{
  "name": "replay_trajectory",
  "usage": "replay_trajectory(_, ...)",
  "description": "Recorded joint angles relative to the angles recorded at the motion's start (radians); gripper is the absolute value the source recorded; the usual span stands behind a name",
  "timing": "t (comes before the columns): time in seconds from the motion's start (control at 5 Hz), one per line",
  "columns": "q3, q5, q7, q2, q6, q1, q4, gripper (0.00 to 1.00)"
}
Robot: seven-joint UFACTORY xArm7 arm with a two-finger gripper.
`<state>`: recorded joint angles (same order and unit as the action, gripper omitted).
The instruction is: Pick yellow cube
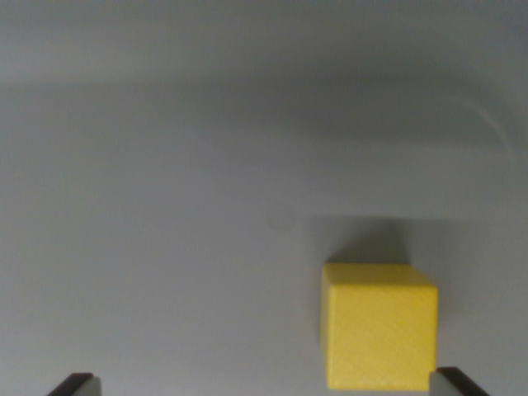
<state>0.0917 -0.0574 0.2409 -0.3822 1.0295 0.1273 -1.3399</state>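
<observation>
A yellow cube (pixel 379 327) rests on a plain grey surface in the lower right of the wrist view. My gripper (pixel 264 384) is open, with only its two dark fingertips showing at the bottom edge. The left fingertip (pixel 76 384) is far from the cube. The right fingertip (pixel 459 383) sits just beside the cube's lower right corner. The cube lies between the fingers, close to the right one, and nothing is held.
The grey surface (pixel 165 206) fills the rest of the view, with a faint curved mark (pixel 487 124) at the upper right and a small spot (pixel 283 221) near the middle.
</observation>
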Motion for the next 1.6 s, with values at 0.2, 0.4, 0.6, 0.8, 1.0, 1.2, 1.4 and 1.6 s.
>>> replay_trajectory(0.2, 0.000, 0.0000, 0.000, 0.000, 0.000, 0.0000, 0.000, 0.00)
replay_trajectory(0.4, 0.004, -0.0067, 0.019, -0.029, -0.042, 0.0074, 0.014, 0.00)
replay_trajectory(0.6, 0.004, -0.0067, 0.019, -0.029, -0.042, 0.0074, 0.014, 0.00)
replay_trajectory(0.8, 0.008, -0.0130, 0.037, -0.056, -0.081, 0.0143, 0.027, 0.00)
replay_trajectory(1.0, 0.008, -0.0130, 0.037, -0.056, -0.081, 0.0143, 0.027, 0.00)
replay_trajectory(1.2, 0.011, -0.0185, 0.053, -0.080, -0.115, 0.0204, 0.038, 0.00)
replay_trajectory(1.4, 0.011, -0.0185, 0.053, -0.080, -0.115, 0.0204, 0.038, 0.00)
replay_trajectory(1.6, 0.014, -0.0236, 0.067, -0.102, -0.146, 0.0260, 0.049, 0.00)
